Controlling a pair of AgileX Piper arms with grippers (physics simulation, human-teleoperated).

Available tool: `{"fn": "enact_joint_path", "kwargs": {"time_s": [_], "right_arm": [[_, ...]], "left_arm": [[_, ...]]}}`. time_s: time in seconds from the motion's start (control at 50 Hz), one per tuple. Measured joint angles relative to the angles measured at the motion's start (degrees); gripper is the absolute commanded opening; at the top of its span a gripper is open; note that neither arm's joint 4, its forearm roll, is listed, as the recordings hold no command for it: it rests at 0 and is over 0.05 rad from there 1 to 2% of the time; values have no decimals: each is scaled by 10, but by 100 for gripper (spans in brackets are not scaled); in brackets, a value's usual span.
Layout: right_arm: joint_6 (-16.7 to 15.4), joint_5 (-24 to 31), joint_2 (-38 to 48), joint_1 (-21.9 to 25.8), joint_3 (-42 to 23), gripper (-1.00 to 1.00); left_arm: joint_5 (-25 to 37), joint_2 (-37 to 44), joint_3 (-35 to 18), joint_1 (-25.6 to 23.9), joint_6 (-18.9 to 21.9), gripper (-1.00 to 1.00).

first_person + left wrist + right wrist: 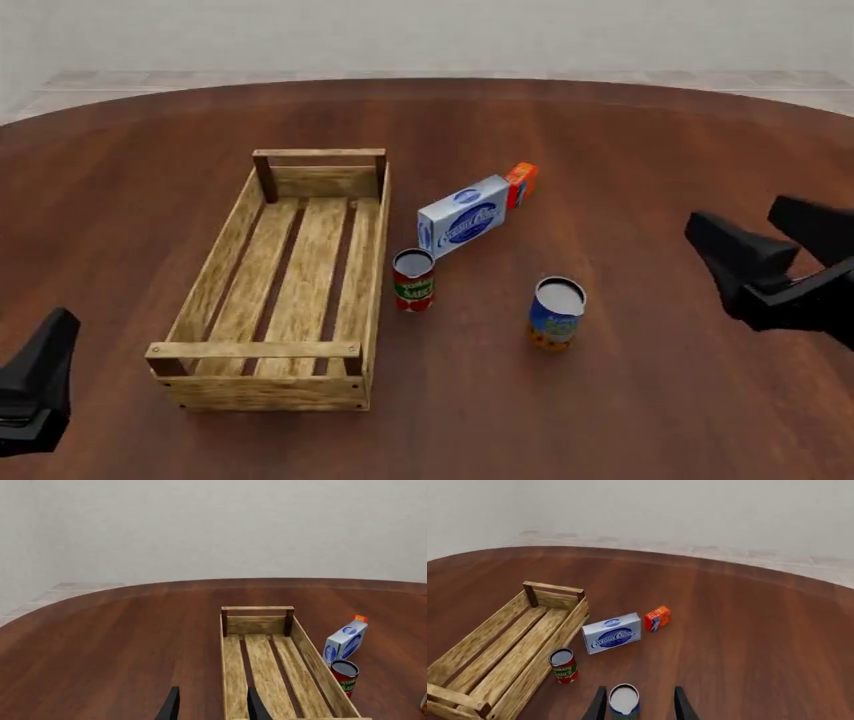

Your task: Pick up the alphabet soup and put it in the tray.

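The alphabet soup (557, 312), a blue can turning orange at its base, stands upright on the table right of the tray (310, 268). My right gripper (771, 240) hovers open well to the can's right, apart from it. In the right wrist view the can (624, 699) shows ahead, framed by the spread fingers (680, 706), with the tray (500, 650) off to the left. My left gripper (40, 382) sits at the near left, open and holding nothing; its fingers (172, 706) point past the tray's (267, 670) near end.
A red can with a green band (414, 280) stands close against the tray's right side. Behind it lie a blue-and-white cream cheese box (465, 228) and a small orange box (522, 184). The round wooden table's far edge (427, 84) curves across the back.
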Motion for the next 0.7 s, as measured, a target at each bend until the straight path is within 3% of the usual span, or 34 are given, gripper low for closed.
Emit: {"fn": "enact_joint_path", "kwargs": {"time_s": [0.3, 0.7], "right_arm": [[-13, 89, 115, 45, -111, 100], [-18, 211, 231, 57, -234, 100]], "left_arm": [[0, 0, 0, 0, 0, 100], [1, 0, 0, 0, 0, 100]]}}
